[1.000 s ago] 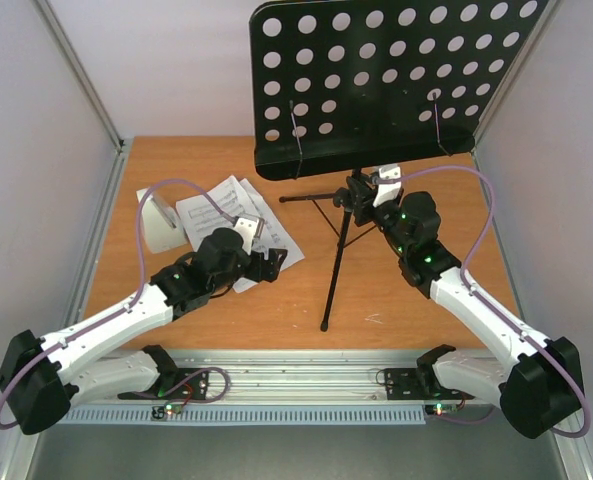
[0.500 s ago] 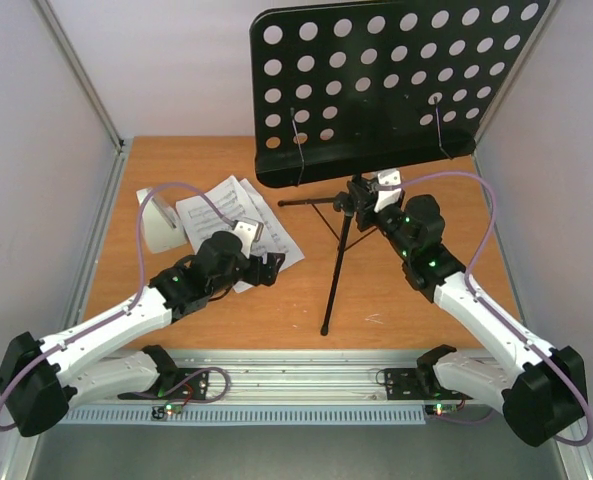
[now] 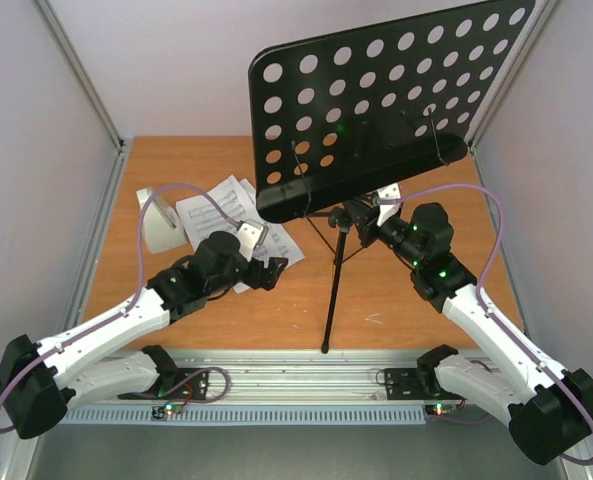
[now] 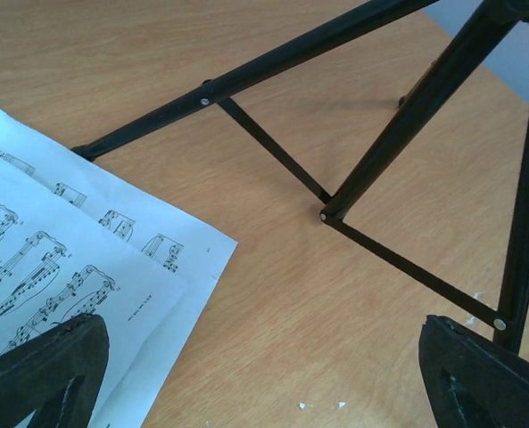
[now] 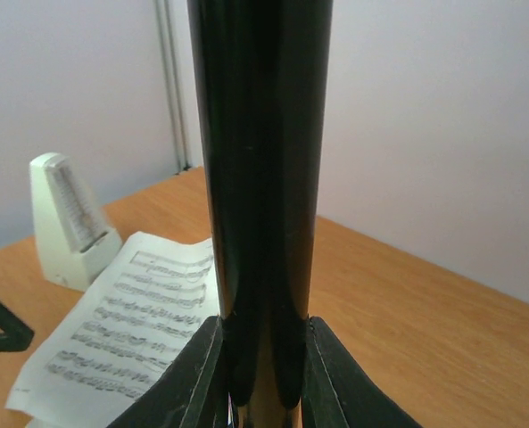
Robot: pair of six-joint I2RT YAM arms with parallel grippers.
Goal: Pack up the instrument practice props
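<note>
**One music stand held at the shaft, pages and metronome loose on the desk**

One black music stand [image 3: 376, 110] occupies the middle-to-far area of the wooden desk [image 3: 396, 300]. Its perforated panel [image 3: 306, 90] carries rows of round holes, a folded lip along the lower edge and two thin wire page retainers. The panel sits tilted, its right corner higher than its left. The shaft [image 5: 260, 178] is a glossy black tube. The tripod legs [image 4: 273, 61] are slim black bars joined by thin riveted braces, and one foot rests near the front edge of the desk.

The right jaws are pinching the shaft just below the panel, one finger [image 5: 193, 374] against each side.

White sheet-music pages [image 3: 208, 212] lie overlapped and flat, left of the tripod. A pale grey pyramid metronome [image 5: 68, 218] stands upright at their far-left side.

The left jaws are spread wide above the right edge of the pages, close to the tripod legs and holding nothing.
</note>
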